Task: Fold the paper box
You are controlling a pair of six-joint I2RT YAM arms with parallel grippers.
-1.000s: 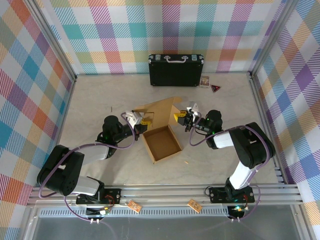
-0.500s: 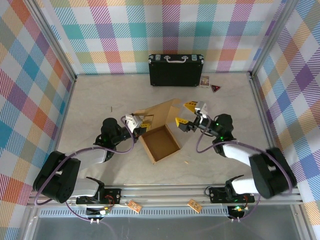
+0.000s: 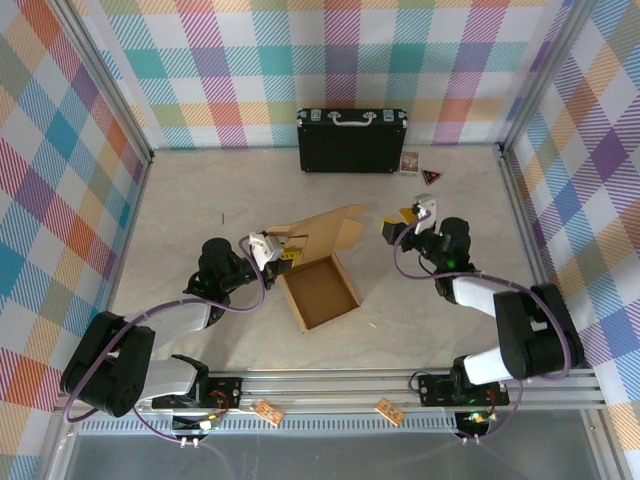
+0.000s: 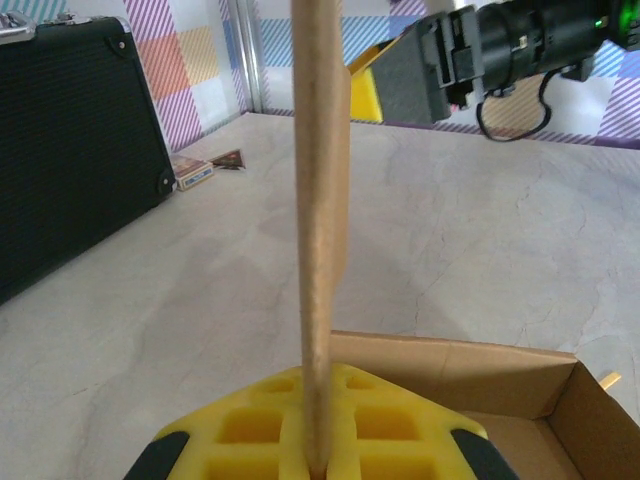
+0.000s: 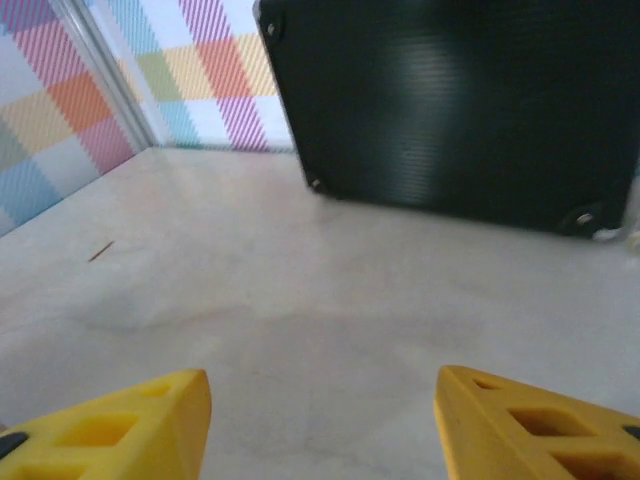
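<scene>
Pulling back to the right, the right gripper (image 3: 408, 222) is no longer sitting at the right edge of the lid flap (image 3: 325, 226), where it was one second ago. It is now hanging clear of the cardboard, and its yellow fingers (image 5: 128, 418) are standing apart with nothing between them. Beyond them the wrist camera is looking over the bare table (image 5: 330, 290) toward the black case (image 5: 460, 100). The left gripper (image 4: 318, 445) is not letting go: it is staying clenched on the near edge of that same flap, which is rising thin and upright between its pads. The paper box (image 3: 322, 292) is lying in the middle of the table, between the two arms. Its shallow square tray is already formed and open upward, and the lid flap is standing at its far side, leaning away from the tray. I judge that the walls are finished and only the lid is waiting to be closed. Now only one gripper is holding the flap, so it may be bending or swinging. The right arm is probably looking for a new place to grip the flap.
</scene>
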